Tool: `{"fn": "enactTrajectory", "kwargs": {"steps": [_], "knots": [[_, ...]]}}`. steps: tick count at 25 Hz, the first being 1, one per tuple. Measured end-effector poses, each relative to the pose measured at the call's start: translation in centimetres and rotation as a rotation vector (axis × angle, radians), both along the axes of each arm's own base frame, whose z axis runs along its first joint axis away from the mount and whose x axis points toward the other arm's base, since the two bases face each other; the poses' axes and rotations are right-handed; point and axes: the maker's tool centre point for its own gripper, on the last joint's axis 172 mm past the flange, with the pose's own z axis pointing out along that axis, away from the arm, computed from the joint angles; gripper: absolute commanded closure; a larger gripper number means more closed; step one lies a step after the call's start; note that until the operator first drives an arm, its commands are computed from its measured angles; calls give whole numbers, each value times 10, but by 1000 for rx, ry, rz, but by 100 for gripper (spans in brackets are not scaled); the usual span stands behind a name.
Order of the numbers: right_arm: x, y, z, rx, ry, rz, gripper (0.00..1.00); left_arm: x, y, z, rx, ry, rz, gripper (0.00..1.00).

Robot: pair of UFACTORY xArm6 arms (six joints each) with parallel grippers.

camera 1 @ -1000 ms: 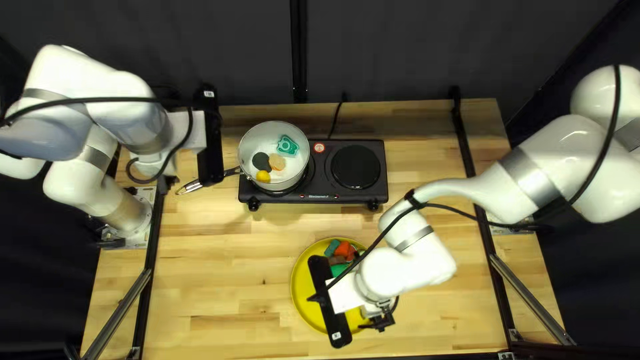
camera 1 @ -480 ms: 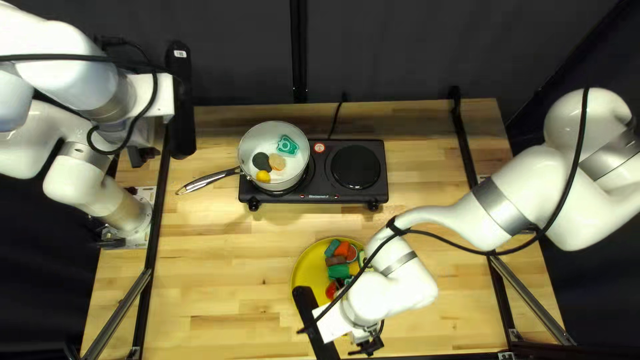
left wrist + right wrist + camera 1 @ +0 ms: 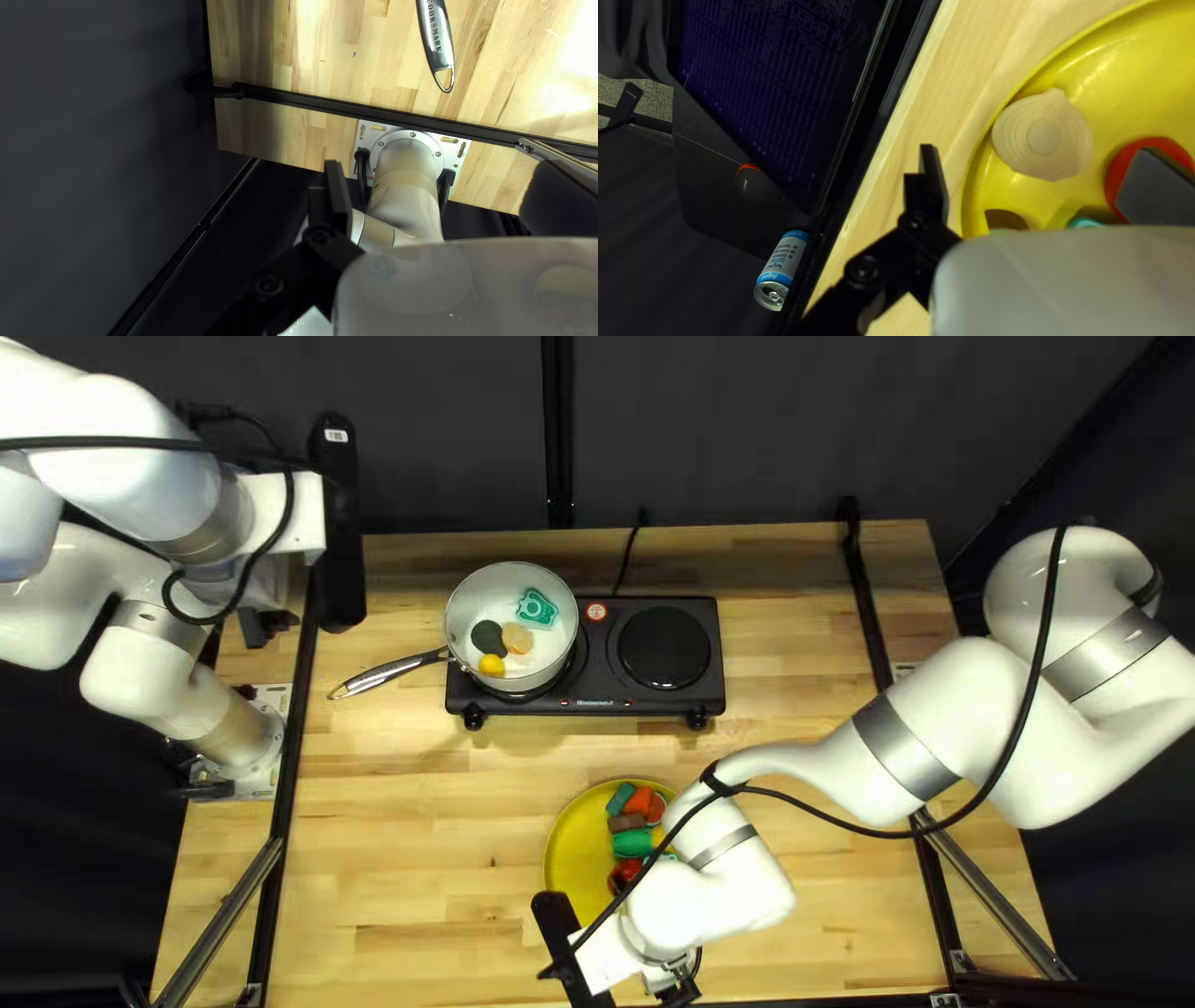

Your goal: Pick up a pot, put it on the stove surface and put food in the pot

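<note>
Holding the left arm (image 3: pixel 100 417) high and folded back at the left of the top left view, hanging the left gripper (image 3: pixel 269 626) near its own base and spreading its two fingers (image 3: pixel 339 199) wide apart. Stretching the right arm (image 3: pixel 927 734) from the right edge down toward the bottom of that view, bending its wrist (image 3: pixel 703 896) low, and parting the fingers (image 3: pixel 932 177) of the right gripper (image 3: pixel 674 989) widely.
</note>
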Motion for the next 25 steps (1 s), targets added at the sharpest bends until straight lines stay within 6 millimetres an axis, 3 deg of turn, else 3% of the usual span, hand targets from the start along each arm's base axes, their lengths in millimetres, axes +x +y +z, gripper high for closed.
{"fn": "enactTrajectory", "kwargs": {"steps": [11, 21, 22, 23, 24, 25], "knots": [[2, -14, -5, -26, -10, 46, 0, 0, 0, 0, 0, 0, 0, 0], [3, -14, -13, -42, -7, 76, 0, 0, 0, 0, 0, 0, 0, 0], [3, -14, -13, -42, -6, 77, 4, 0, 0, 0, 0, 0, 0, 0], [3, -14, -14, -41, -5, 77, 14, 0, 0, 0, 0, 0, 0, 0], [3, -15, -14, -40, -4, 76, 63, 0, 0, 0, 0, 0, 0, 0], [4, -15, -14, -40, -4, 75, 90, 0, 0, 0, 0, 0, 0, 0]]}}
